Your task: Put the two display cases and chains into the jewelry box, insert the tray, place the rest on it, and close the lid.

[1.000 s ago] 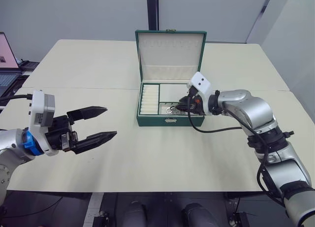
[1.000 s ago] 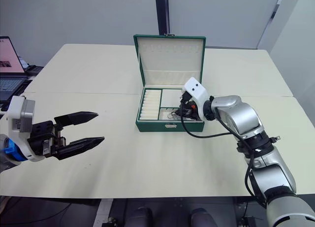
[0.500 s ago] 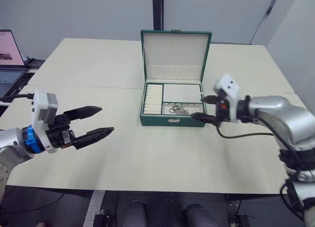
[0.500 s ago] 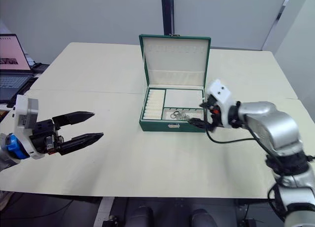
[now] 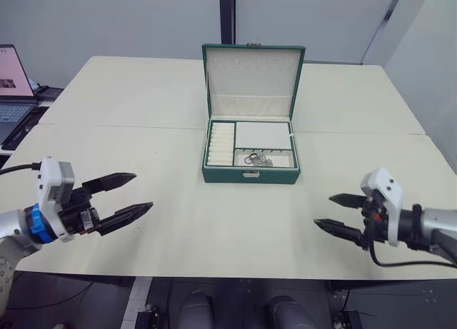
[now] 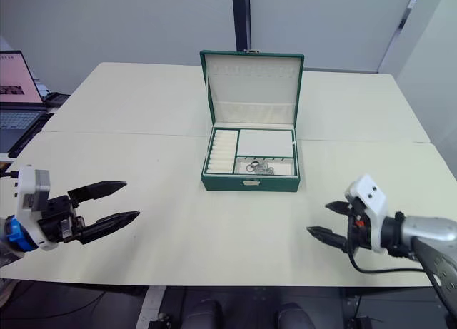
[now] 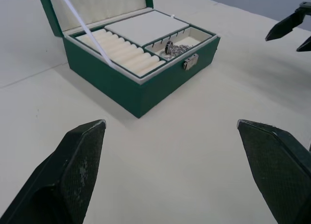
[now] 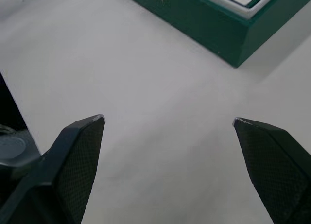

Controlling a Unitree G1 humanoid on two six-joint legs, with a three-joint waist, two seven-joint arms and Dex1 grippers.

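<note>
From the head views we see the jewelry box (image 5: 250,149) standing at mid-table with its lid (image 5: 251,80) upright. The tray (image 5: 250,143) sits inside, level with the rim, and the bunch of silver rings (image 5: 255,158) lies in its front compartment. We judge that only closing the lid is left, which calls for one pincer to reach behind the lid and tip it forward. Our left gripper (image 5: 127,195) and right gripper (image 6: 322,220) both hover empty with jaws spread wide, near the front edge of the table (image 5: 143,100) and well apart from the box.

In the left wrist view the box lies ahead, between the wide fingertips (image 7: 80,165).

In the right wrist view a corner of the box shows beyond the spread fingertips (image 8: 80,151).
</note>
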